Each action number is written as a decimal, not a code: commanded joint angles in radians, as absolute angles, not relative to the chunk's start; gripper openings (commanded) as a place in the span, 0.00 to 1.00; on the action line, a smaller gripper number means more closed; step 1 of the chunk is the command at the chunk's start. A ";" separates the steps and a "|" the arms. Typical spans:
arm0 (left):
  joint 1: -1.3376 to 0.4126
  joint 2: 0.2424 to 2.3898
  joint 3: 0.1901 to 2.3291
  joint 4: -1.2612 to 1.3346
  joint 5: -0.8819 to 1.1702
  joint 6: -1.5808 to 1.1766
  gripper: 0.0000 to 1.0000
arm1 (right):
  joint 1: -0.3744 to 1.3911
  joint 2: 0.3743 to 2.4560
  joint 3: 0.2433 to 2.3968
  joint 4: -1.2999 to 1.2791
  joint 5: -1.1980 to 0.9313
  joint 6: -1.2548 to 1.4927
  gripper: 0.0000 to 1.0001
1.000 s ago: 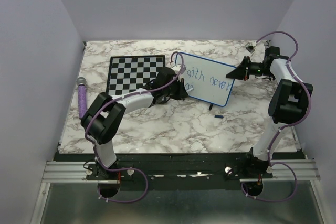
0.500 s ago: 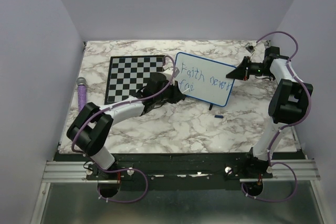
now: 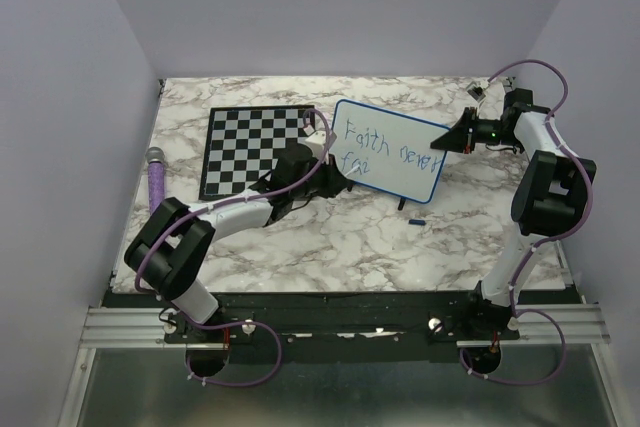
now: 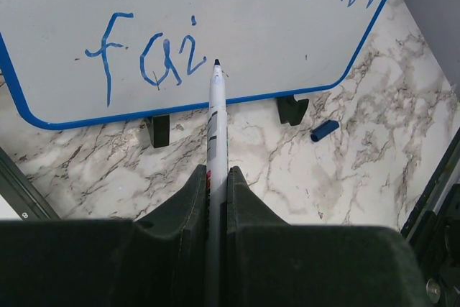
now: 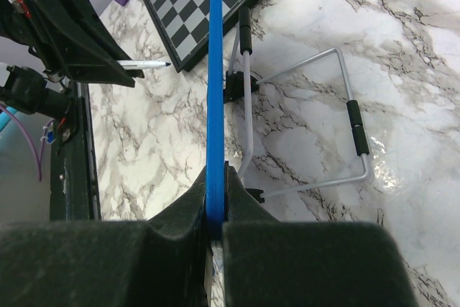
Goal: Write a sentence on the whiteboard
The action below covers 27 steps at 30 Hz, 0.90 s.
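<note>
The whiteboard (image 3: 402, 179), white with a blue frame, stands tilted at mid-table. The sentence (image 3: 388, 150) on it reads "Faith never" in blue, with "fai" (image 4: 144, 62) started on the line below. My left gripper (image 3: 337, 177) (image 4: 215, 172) is shut on a white marker (image 4: 215, 116). Its dark tip points at the board just right of "fai"; I cannot tell whether it touches. My right gripper (image 3: 456, 136) (image 5: 217, 170) is shut on the whiteboard's blue frame (image 5: 215, 70) at its right end.
A black-and-white chessboard (image 3: 255, 147) lies left of the whiteboard. A purple object (image 3: 157, 182) lies by the left wall. A blue marker cap (image 3: 417, 219) (image 4: 324, 130) lies in front of the board. A wire stand (image 5: 338, 106) props the board from behind.
My left gripper has drawn back and up from the board's left part, uncovering "Fa" and the new letters "fai". Its elbow has dropped toward the left. The right arm has not moved.
</note>
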<state>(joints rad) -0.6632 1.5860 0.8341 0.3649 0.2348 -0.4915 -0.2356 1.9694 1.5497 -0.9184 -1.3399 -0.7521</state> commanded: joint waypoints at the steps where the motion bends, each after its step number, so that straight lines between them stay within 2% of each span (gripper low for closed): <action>1: -0.676 1.600 0.836 0.425 0.206 -0.503 0.00 | -0.232 1.980 1.575 -0.925 -1.336 -0.787 0.01; 27: -0.723 1.790 1.085 0.307 0.138 -0.489 0.00 | -0.232 1.983 1.578 -0.923 -1.336 -0.785 0.00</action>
<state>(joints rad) -0.7158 1.7710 1.0607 0.3447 0.1631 -0.4984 -0.2356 1.9694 1.5497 -0.9188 -1.3399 -0.7528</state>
